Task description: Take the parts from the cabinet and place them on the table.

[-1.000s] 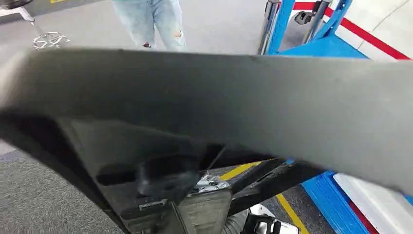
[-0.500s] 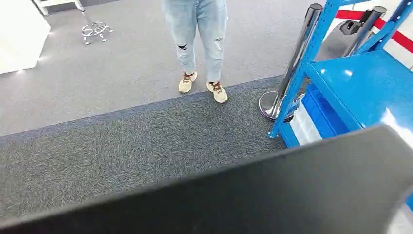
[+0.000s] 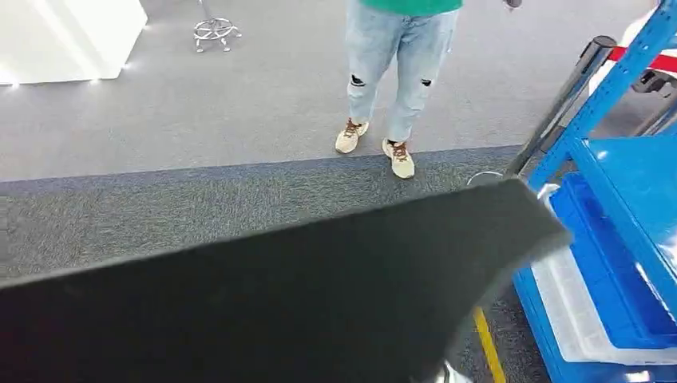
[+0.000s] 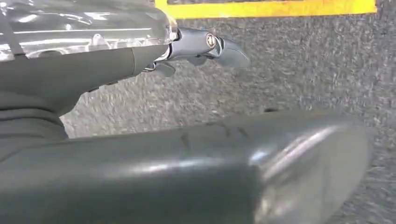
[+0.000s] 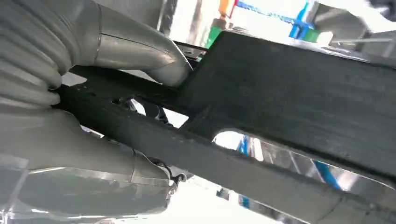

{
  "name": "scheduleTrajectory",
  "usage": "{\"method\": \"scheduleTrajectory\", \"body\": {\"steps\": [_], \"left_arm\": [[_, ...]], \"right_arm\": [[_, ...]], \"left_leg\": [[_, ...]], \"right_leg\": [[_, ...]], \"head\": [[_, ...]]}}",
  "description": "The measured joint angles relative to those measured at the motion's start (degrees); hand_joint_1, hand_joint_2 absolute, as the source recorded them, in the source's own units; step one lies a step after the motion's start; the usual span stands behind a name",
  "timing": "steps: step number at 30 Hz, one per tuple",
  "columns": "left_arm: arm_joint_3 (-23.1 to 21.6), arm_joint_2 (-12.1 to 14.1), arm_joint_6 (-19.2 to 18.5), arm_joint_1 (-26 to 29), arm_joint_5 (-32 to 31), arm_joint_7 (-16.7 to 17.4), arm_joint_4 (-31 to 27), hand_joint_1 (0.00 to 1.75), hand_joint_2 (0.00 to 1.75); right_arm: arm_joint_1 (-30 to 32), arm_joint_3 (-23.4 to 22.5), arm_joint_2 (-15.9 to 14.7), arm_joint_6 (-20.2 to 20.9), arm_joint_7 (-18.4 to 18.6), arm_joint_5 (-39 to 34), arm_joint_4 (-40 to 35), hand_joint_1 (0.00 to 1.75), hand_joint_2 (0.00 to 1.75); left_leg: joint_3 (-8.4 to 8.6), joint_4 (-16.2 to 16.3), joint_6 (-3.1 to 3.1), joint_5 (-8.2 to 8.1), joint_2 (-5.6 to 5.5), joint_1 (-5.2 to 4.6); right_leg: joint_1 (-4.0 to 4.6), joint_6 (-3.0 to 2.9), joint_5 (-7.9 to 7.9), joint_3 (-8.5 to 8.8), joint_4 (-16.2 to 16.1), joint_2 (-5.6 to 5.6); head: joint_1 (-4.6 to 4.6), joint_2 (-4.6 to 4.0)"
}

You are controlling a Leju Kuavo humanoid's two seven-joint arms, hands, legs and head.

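While I carried the dark panel [image 3: 319, 295] low across my front, my right hand [image 5: 88, 135] gripped its ribbed frame; my left hand's [image 4: 196, 46] grip I couldn't tell. Beside the blue cabinet [image 3: 631, 183], placing remained.

near: panel [image 3: 263, 303] spans the view from the left edge past centre
far centre: person [image 3: 391, 72] stands on the floor [image 3: 160, 120]
right: rack [image 3: 623, 159], a bin [image 3: 591, 311] on its low shelf
far left: cabinet [image 3: 64, 36]

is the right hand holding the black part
Yes, the right hand grips the black part, thumb over one side and fingers under it.
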Motion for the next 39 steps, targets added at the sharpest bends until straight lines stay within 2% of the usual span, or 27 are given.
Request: {"method": "scheduleTrajectory", "body": {"steps": [1,3,4,5,8,9,10,11,12,14,15,16,18,19,20,24,25,26,27,29,30,31,32,33,34,35,39], "left_arm": [[0.0,-0.1,-0.2,0.0,0.2,-0.2,0.0,0.0,0.0],[0.0,-0.4,-0.4,0.1,0.4,-0.3,0.0,0.0,0.0],[0.0,-0.5,-0.5,0.2,0.7,-0.3,0.0,0.0,0.0],[0.2,-0.5,-0.6,-0.1,0.8,-0.3,0.0,0.0,0.0],[0.5,-0.8,-0.8,0.3,1.3,0.0,0.0,0.0,0.0],[0.6,-0.9,-0.8,0.5,1.4,0.1,0.0,0.0,0.0],[0.7,-1.1,-0.8,0.6,1.4,0.1,0.1,0.0,0.0],[0.7,-1.1,-0.8,0.5,1.4,0.1,0.1,0.0,0.0],[0.8,-1.1,-0.7,0.2,1.5,0.1,0.1,0.0,0.0],[0.8,-1.2,-0.7,0.0,1.5,0.1,0.1,0.0,0.0],[0.8,-1.4,-0.7,0.1,1.5,0.1,0.1,0.0,0.0],[0.9,-1.4,-0.7,0.4,1.4,0.0,0.1,0.0,0.0],[0.9,-1.5,-0.5,0.7,1.4,-0.2,0.1,0.0,0.0],[0.9,-1.5,-0.5,0.7,1.4,-0.4,0.1,0.0,0.0],[0.9,-1.5,-0.4,0.5,1.5,-0.6,0.1,0.0,0.0],[1.4,-1.6,-0.7,0.5,2.1,-1.7,0.0,0.0,0.0],[1.6,-1.6,-0.9,0.7,2.2,-1.9,0.1,0.0,0.0],[1.7,-1.9,-0.9,0.5,2.5,-2.3,0.1,0.0,0.0],[1.8,-2.0,-1.0,0.2,2.5,-2.8,0.1,0.0,0.0],[1.8,-2.2,-1.0,-0.1,2.3,-4.1,0.1,0.0,0.0],[1.8,-2.3,-1.1,-0.1,2.3,-4.5,0.1,0.0,0.0],[1.8,-2.3,-1.2,-0.1,2.3,-4.7,0.1,0.0,0.0],[1.8,-2.3,-1.2,-0.1,2.1,-4.8,0.1,0.0,0.0],[1.8,-2.4,-1.1,0.0,1.9,-4.8,0.1,0.0,0.0],[1.8,-2.4,-1.2,0.0,1.9,-4.6,0.1,0.0,0.0],[1.9,-2.5,-1.5,0.1,1.9,-4.3,0.1,0.0,0.0],[2.2,-2.4,-2.8,0.5,2.5,-3.5,0.1,0.0,0.0]], "right_arm": [[0.0,0.2,0.0,-0.2,0.0,0.0,0.6,1.64,1.75],[-0.3,0.4,0.0,-0.3,-0.2,0.0,1.4,1.64,1.75],[-0.5,0.5,0.0,-0.3,-0.5,0.0,1.9,1.64,1.75],[-0.6,0.8,0.1,-0.2,-0.8,-0.1,2.6,1.64,1.75],[-1.1,1.0,0.4,0.0,-1.0,-0.2,3.7,1.64,1.75],[-1.4,1.0,0.7,0.0,-0.9,-0.3,3.9,1.64,1.75],[-1.7,1.0,0.9,0.0,-0.9,-0.4,4.2,1.64,1.75],[-1.7,1.0,1.2,0.0,-1.0,-0.5,4.3,1.64,1.75],[-1.8,1.0,1.2,0.1,-0.9,-0.6,4.5,1.64,1.75],[-1.9,1.0,1.2,0.1,-0.7,-0.6,5.0,1.64,1.75],[-1.9,1.1,1.2,0.1,-0.7,-0.6,5.3,1.64,1.75],[-2.0,1.1,1.3,0.1,-0.7,-0.7,5.6,1.64,1.75],[-2.3,1.1,1.4,0.1,-0.7,-0.8,6.2,1.64,1.75],[-2.4,1.1,1.6,0.1,-0.7,-0.8,6.4,1.64,1.75],[-2.5,1.1,1.8,0.1,-0.9,-0.9,6.6,1.64,1.75],[-2.7,1.2,2.5,0.2,-0.9,-0.9,7.5,1.64,1.75],[-2.9,1.2,2.8,0.2,-0.8,-0.9,7.5,1.64,1.75],[-3.1,1.3,2.9,0.3,-0.8,-0.9,7.6,1.64,1.75],[-3.2,1.3,2.9,0.5,-0.8,-0.9,7.6,1.64,1.75],[-3.0,1.3,2.6,0.7,-0.5,-0.7,8.0,1.64,1.75],[-3.0,1.4,2.6,0.8,-0.5,-0.7,8.3,1.64,1.75],[-3.0,1.4,2.6,0.9,-0.5,-0.7,8.3,1.64,1.75],[-3.0,1.4,2.6,0.8,-0.5,-0.7,8.4,1.64,1.75],[-3.0,1.4,2.6,0.8,-0.5,-0.7,8.4,1.64,1.75],[-3.0,1.4,2.6,0.8,-0.5,-0.7,8.4,1.64,1.75],[-3.0,1.4,2.6,0.8,-0.5,-0.7,8.5,1.64,1.75],[-3.1,1.4,2.6,1.0,-0.7,-0.7,8.6,1.64,1.75]], "left_leg": [[0.08,0.3,-0.18,-0.27,-0.9,0.1],[0.12,1.5,-0.78,-1.08,-2.58,0.41],[-0.44,2.4,-1.14,-1.68,-3.21,0.53],[-1.11,3.6,-1.63,-2.07,-3.93,0.34],[-1.83,3.1,-2.52,-1.77,-5.51,0.93],[-1.91,3.3,-2.74,-1.94,-6.02,0.96],[-1.91,4.1,-2.96,-2.26,-3.11,0.73],[-3.16,6.6,-3.31,-3.7,-0.04,0.56],[-5.37,10.9,-3.56,-5.8,1.44,0.72],[-10.01,19.4,-3.72,-9.08,2.18,0.96],[-11.23,21.4,-3.71,-9.11,2.22,1.04],[-10.81,20.2,-3.56,-7.7,2.22,1.03],[-6.07,10.9,-2.96,-2.62,2.91,0.87],[-3.26,5.7,-2.46,-0.49,5.09,0.5],[-2.39,3.7,-2.22,-1.59,7.33,-0.18],[-2.1,2.2,-0.67,-1.27,4.7,-0.96],[-0.68,1.0,-0.37,-0.44,4.07,0.03],[-0.3,0.5,-0.13,-0.26,3.49,-0.12],[-0.31,0.5,0.14,-0.14,2.89,-0.12],[-0.34,0.5,0.33,-0.28,1.2,-0.14],[-0.34,0.6,0.31,-0.31,0.38,-0.15],[-0.28,0.7,0.23,-0.39,-0.38,-0.13],[-0.2,0.9,0.11,-0.54,-1.26,-0.05],[-0.06,1.3,-0.16,-0.84,-2.19,0.06],[-0.06,1.8,-0.48,-1.2,-2.96,0.2],[-0.51,2.3,-0.82,-1.58,-3.5,0.22],[-1.61,2.7,-2.12,-1.76,-5.37,0.6]], "right_leg": [[-0.11,0.11,2.23,0.34,-1.8,0.03],[-0.51,0.32,8.1,3.65,-10.4,0.78],[-0.96,0.54,9.27,4.96,-14.2,3.22],[-1.0,0.63,8.34,5.09,-14.8,4.98],[-0.45,-0.37,8.42,4.8,-14.3,3.38],[-0.87,-0.82,8.49,5.02,-14.7,2.67],[-0.77,-1.17,8.47,5.31,-14.9,1.91],[-0.62,-1.52,8.36,5.54,-15.0,1.19],[-0.39,-1.69,8.25,5.62,-15.0,0.28],[-0.05,-1.88,8.01,5.65,-15.0,-1.46],[0.07,-1.93,7.89,5.7,-15.0,-2.25],[0.17,-1.92,7.76,5.84,-15.0,-2.97],[0.3,-1.9,7.39,6.41,-15.0,-4.32],[0.35,-1.81,7.2,6.74,-15.0,-4.83],[0.43,-1.64,7.06,6.95,-15.2,-5.38],[0.28,-0.33,6.78,8.01,-16.1,-7.68],[0.09,0.05,6.52,8.27,-15.7,-6.45],[0.04,0.09,5.69,7.77,-14.1,-3.0],[0.07,0.01,3.6,5.92,-10.5,-1.07],[0.05,0.23,-0.08,0.87,-1.6,-0.02],[0.07,0.34,-0.27,-0.84,0.7,0.03],[0.05,0.41,0.95,-1.25,0.5,0.04],[-0.04,0.44,3.52,-0.39,-2.4,0.07],[-0.17,0.44,6.9,1.79,-7.5,0.38],[-0.4,0.49,9.57,3.89,-12.4,1.49],[-0.66,0.5,8.99,4.79,-14.5,4.43],[-0.04,-0.59,8.98,4.73,-15.1,2.71]], "head": [[0.02,0.0],[0.02,0.0],[0.07,0.0],[0.07,0.0],[-0.02,0.0],[-0.04,0.0],[-0.06,0.0],[-0.42,0.0],[-0.37,0.0],[-0.39,0.0],[-0.39,0.0],[-0.39,0.0],[-0.39,0.0],[-0.39,0.0],[-0.35,0.0],[-0.39,0.0],[-0.33,0.0],[-0.33,0.0],[-0.28,0.0],[-0.2,0.0],[-0.22,0.0],[-0.2,0.0],[-0.2,0.0],[-0.22,0.0],[-0.2,0.0],[-0.22,0.0],[-0.22,0.0]]}}
